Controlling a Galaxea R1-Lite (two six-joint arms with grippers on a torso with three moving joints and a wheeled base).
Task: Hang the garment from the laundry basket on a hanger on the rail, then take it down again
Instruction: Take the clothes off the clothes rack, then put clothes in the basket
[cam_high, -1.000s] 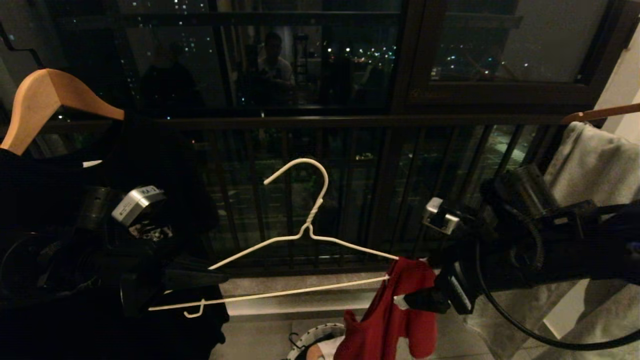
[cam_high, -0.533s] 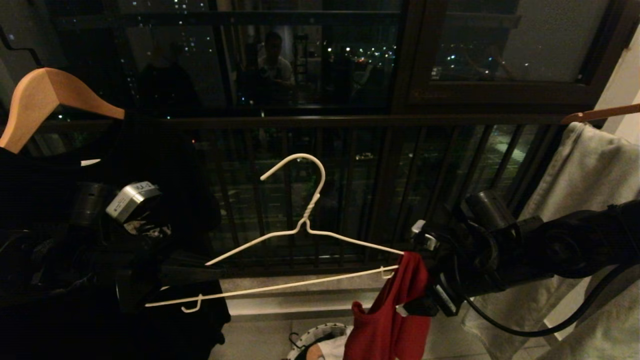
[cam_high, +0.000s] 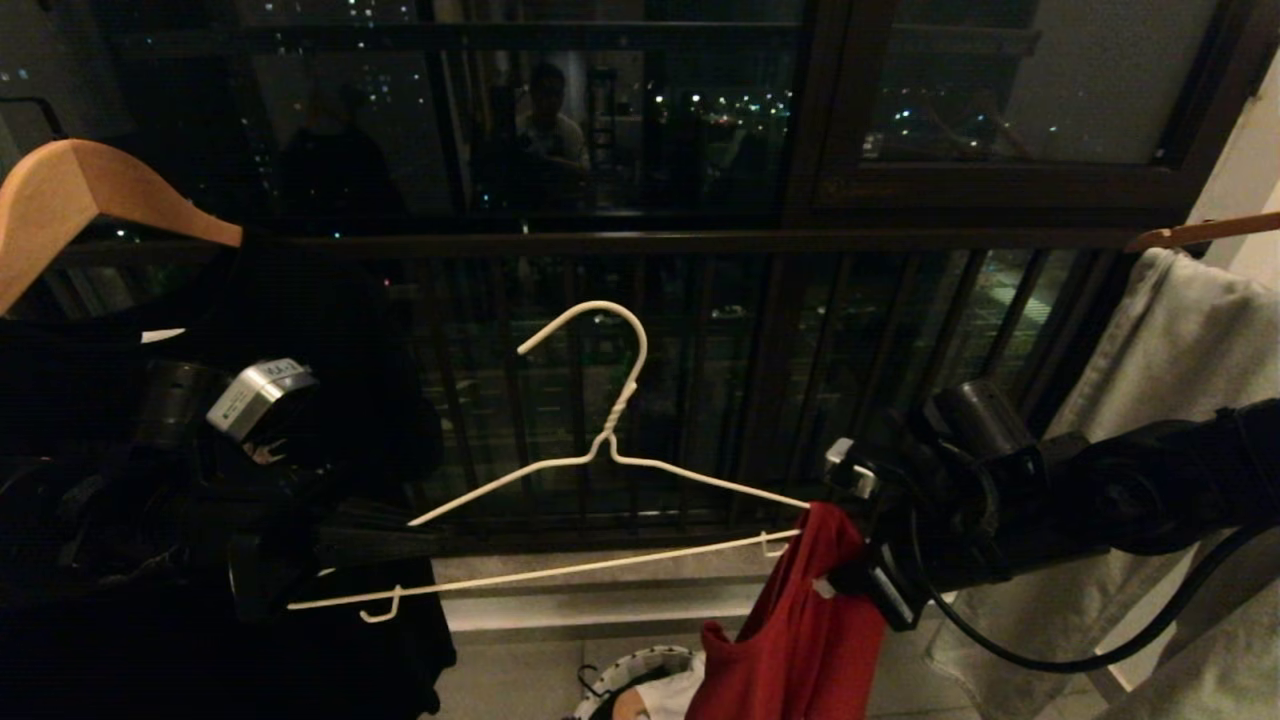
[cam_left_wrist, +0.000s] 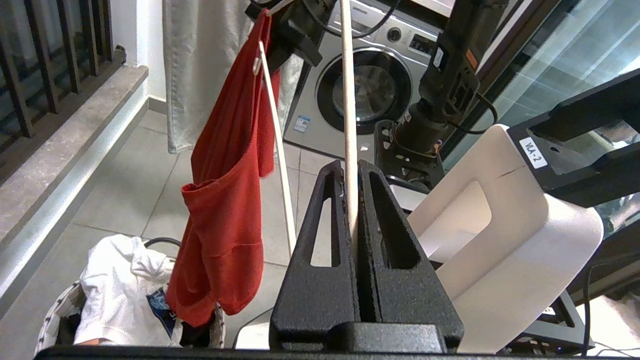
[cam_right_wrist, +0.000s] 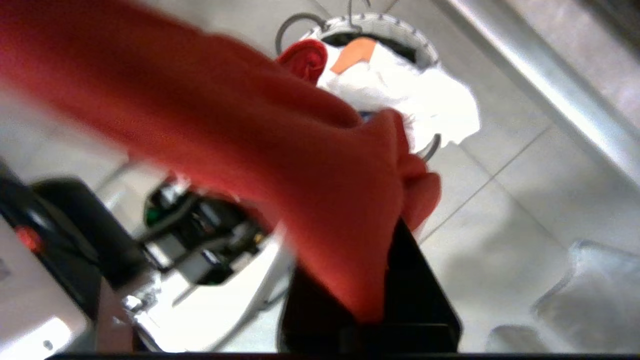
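- head view has us mid-undressing: our left gripper (cam_high: 400, 545) holds the hanger (cam_high: 600, 460) out in front, hook up, long axis running across from left to right.
- left wrist view settles the grip. the jaws are pressed together on the hanger wire (cam_left_wrist: 350, 125), nothing slack there.
- shirt (cam_high: 800, 640) hangs off the hanger's right end, so well away from the left gripper and right up against the right one. most of it droops straight down, tail reaching into the basket (cam_high: 640, 665) below.
- right gripper (cam_high: 850, 580) sits at that right tip, fingers clamped shut on a bunch of red cloth. right wrist view is mostly blurry shirt (cam_right_wrist: 300, 175) over the jaws, with the basket (cam_right_wrist: 400, 30) and a white tee (cam_right_wrist: 425, 95) under it.
- so the bit that matters: the cloth has to travel off the right tip, away from the left gripper, and only the right arm is placed to pull it that way.
- we'd say only one shoulder is still on, the rest of the wire is bare.
- can't see the rail in any view.
- aim as we see it: tug until the shirt slips off that right tip.
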